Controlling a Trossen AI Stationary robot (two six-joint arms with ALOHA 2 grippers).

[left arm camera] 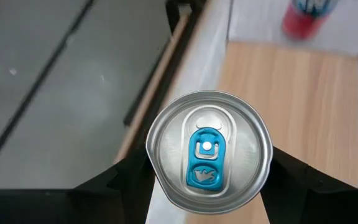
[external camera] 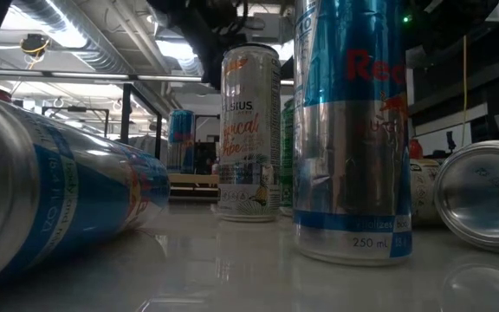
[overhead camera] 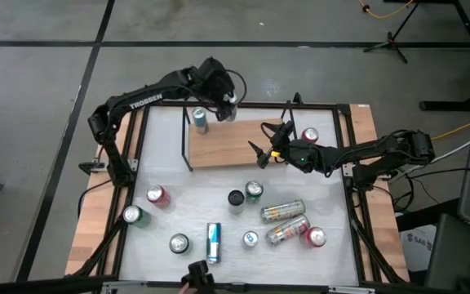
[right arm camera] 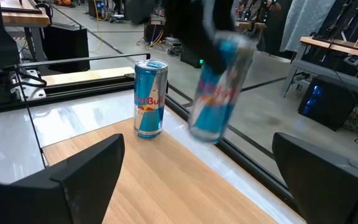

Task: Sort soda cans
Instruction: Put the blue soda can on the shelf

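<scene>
White tabletop carries scattered soda cans; a wooden board lies at its far side. Left gripper, clamped on a blue can, hangs over the board's far edge. Right gripper spread wide above the board. Grey floor surrounds.

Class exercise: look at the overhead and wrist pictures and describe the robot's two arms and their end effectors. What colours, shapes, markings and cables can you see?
Both arms are dark, slim and jointed. The left arm carries white TROSSEN lettering along one link. The right arm has a small yellow and orange spot near its end effector. Each end effector ends in two dark, flat, blocky fingers. Thin dark cables loop near the left end effector.
</scene>
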